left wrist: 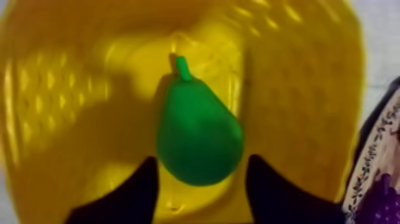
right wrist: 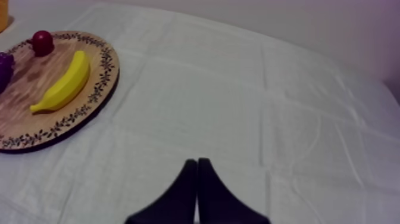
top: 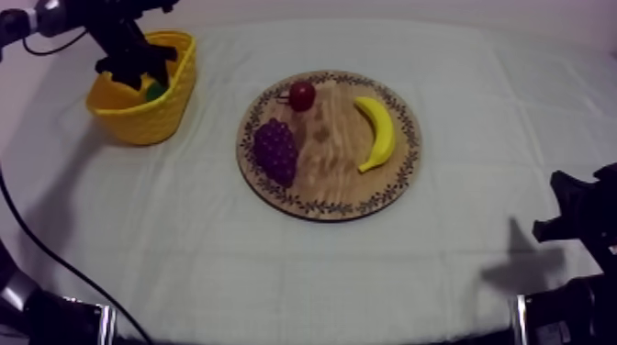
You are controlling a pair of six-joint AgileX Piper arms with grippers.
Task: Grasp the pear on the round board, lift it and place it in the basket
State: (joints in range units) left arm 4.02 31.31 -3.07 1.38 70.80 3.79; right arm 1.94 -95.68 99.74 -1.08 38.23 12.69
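A green pear point(left wrist: 199, 134) lies on the floor of the yellow basket point(left wrist: 297, 89), stem pointing away from my left gripper point(left wrist: 202, 164). The black fingers point(left wrist: 140, 190) stand apart on either side of the pear's round end and do not press it, so this gripper is open. From above, the left gripper point(top: 138, 66) hangs over the basket point(top: 138, 115) at the table's far left, with a bit of the pear point(top: 154, 90) showing under it. The wooden board point(top: 321, 197) sits at the middle. My right gripper point(right wrist: 197, 164) is shut on nothing, low at the right point(top: 574, 220).
On the board lie a bunch of grapes point(top: 275, 151), a small red fruit point(top: 301, 94) and a banana point(top: 378, 131). The right wrist view has the board point(right wrist: 110, 65) and banana point(right wrist: 62, 83) at the left, beyond bare cloth. The board's rim point(left wrist: 375, 161) lies well apart from the basket.
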